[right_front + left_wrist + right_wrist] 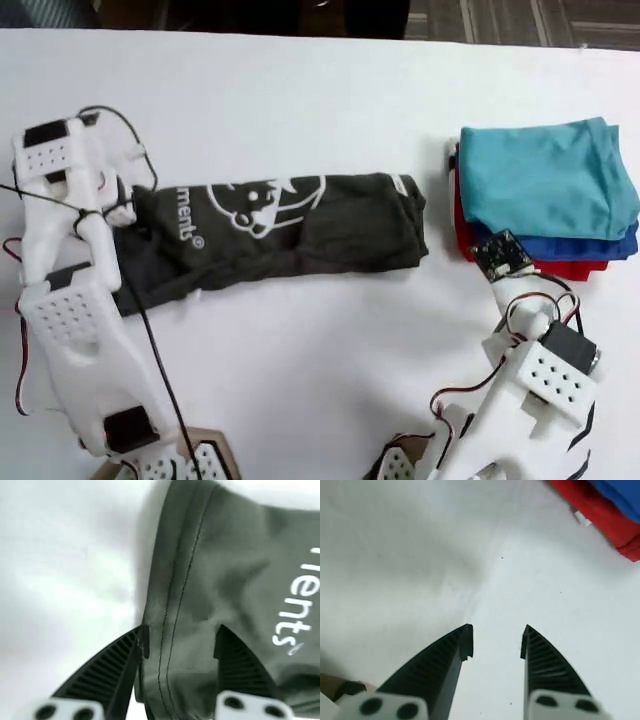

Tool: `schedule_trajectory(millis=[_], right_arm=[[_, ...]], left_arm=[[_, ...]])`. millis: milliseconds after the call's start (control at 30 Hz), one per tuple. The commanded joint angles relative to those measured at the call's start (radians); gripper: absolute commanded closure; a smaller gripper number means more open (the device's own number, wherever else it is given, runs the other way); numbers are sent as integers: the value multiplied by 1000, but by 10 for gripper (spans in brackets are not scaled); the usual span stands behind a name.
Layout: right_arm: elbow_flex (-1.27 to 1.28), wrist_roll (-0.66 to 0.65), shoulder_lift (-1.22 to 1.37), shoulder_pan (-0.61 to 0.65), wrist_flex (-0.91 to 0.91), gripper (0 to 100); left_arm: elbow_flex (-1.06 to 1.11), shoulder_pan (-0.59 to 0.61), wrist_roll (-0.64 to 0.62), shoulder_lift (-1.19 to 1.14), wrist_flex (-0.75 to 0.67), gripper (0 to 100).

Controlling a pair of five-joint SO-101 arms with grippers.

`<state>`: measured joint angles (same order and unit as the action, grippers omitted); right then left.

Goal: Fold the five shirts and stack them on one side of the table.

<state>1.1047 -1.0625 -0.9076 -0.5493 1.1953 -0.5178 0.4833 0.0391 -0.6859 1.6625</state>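
Folded into a long strip across the desk (300,100), the dark shirt (300,235) has the left hand (181,630) spread open astride its 9 o'clock hem, likely to pinch it for folding toward the 3 o'clock stack (545,185), while the right hand (495,627) hangs released.

left claw (182,630) jaws apart, angled down | right claw (496,627) jaws apart, angled down
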Motion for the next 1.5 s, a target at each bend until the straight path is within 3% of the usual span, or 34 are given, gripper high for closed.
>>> schedule_trajectory(millis=[0,433,800,1067,1133,1233,1467], right_arm=[[0,-11,-31,-5,-10,840],[0,-8,-33,-4,-10,840],[-6,-5,-35,-13,-7,840],[-2,-8,-35,-74,-10,840],[-2,-3,-35,-68,-10,840],[-2,-3,-35,-70,-12,840],[80,35,-35,-70,-62,844]], left_arm=[[-76,12,-8,0,31,771],[-96,89,-2,-160,-44,771],[-102,-106,-3,-235,48,771],[-102,-107,3,-256,52,771],[-102,-107,31,-273,52,804],[-102,-100,38,-281,54,980],[-102,35,112,-279,54,973]])
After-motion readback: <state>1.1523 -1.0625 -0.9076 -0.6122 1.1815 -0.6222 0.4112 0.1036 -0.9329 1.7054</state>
